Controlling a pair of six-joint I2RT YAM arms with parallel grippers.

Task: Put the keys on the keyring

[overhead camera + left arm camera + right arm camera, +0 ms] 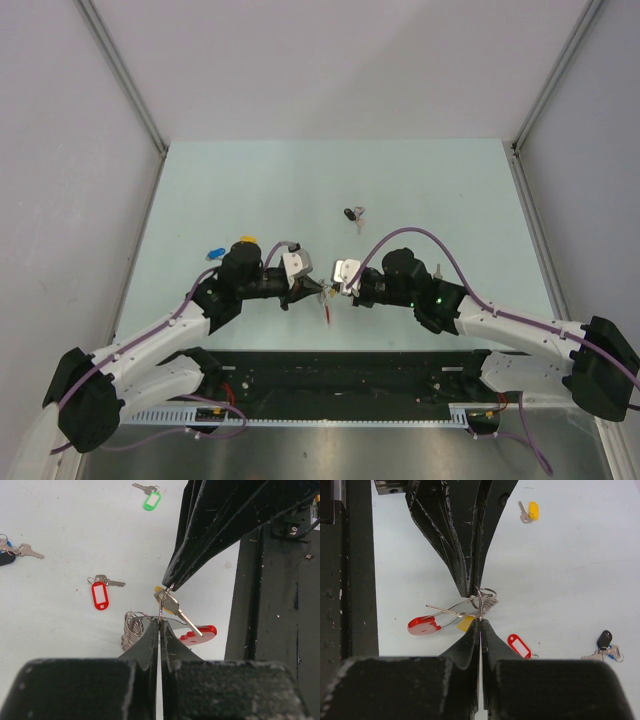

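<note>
Top external view gives you only a small tangle between the two arms, close to the near edge of the table. Wide bare surface lies beyond it, with a black-tagged bunch farther back.

Left wrist view shows you more. The left gripper has its fingers pressed together on a thin wire of the keyring, whose grey coil sits just beside them and whose red half lies to the right. The right gripper reaches in from above, fingers together, pinching the head end of the yellow-tagged key. Both things are held between the two tips.

Only this view shows you the green-tagged key; the right wrist view shows a second yellow-tagged key. A red-tagged key lies near, apart from the cluster.
</note>
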